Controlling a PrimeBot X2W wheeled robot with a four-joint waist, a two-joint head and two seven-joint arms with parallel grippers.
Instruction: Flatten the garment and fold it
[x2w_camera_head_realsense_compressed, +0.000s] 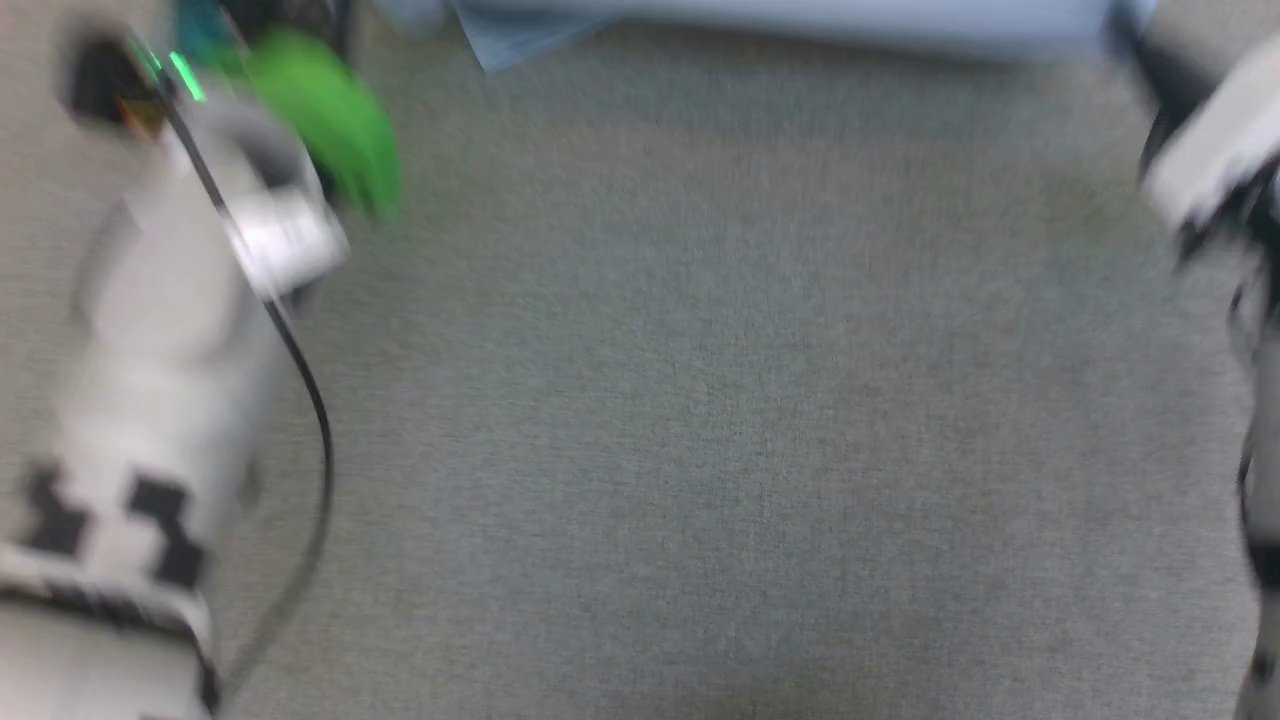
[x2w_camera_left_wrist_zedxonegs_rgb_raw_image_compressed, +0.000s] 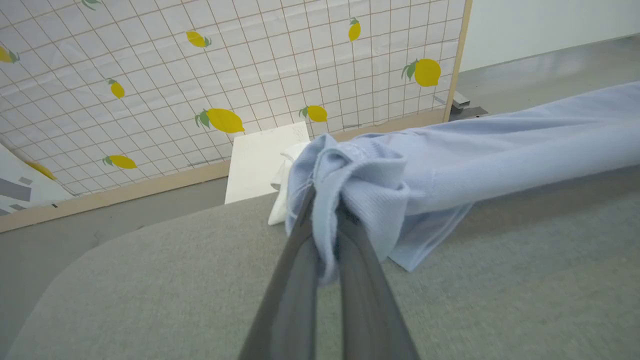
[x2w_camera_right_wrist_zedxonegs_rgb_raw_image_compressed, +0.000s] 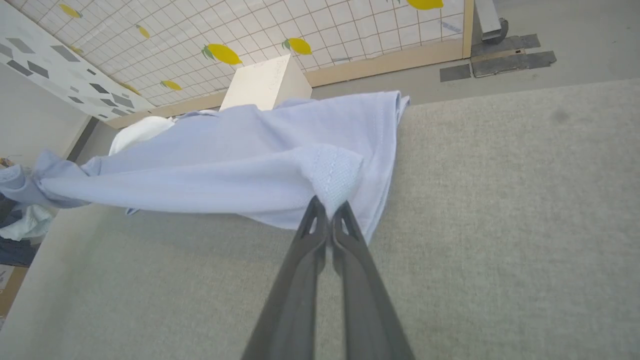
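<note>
The light blue polo shirt (x2w_camera_right_wrist_zedxonegs_rgb_raw_image_compressed: 240, 155) hangs stretched between my two grippers above the grey table top. My left gripper (x2w_camera_left_wrist_zedxonegs_rgb_raw_image_compressed: 325, 210) is shut on a bunched edge of the shirt (x2w_camera_left_wrist_zedxonegs_rgb_raw_image_compressed: 450, 155), which runs off to the right of the left wrist view. My right gripper (x2w_camera_right_wrist_zedxonegs_rgb_raw_image_compressed: 327, 207) is shut on a knitted cuff or hem of the fabric. In the blurred head view a strip of the shirt (x2w_camera_head_realsense_compressed: 800, 20) shows along the top edge, with my pale left forearm (x2w_camera_head_realsense_compressed: 160, 320) at the left and my right forearm (x2w_camera_head_realsense_compressed: 1215, 150) at the far right.
The grey fabric table top (x2w_camera_head_realsense_compressed: 700, 400) spreads below the shirt; its rounded corner (x2w_camera_left_wrist_zedxonegs_rgb_raw_image_compressed: 100, 245) is near. Beyond stand a lemon-print grid screen (x2w_camera_left_wrist_zedxonegs_rgb_raw_image_compressed: 225, 75) and a white box (x2w_camera_right_wrist_zedxonegs_rgb_raw_image_compressed: 265, 82). A green blurred shape (x2w_camera_head_realsense_compressed: 330, 115) sits by my left wrist. White cloth (x2w_camera_right_wrist_zedxonegs_rgb_raw_image_compressed: 137, 132) lies behind.
</note>
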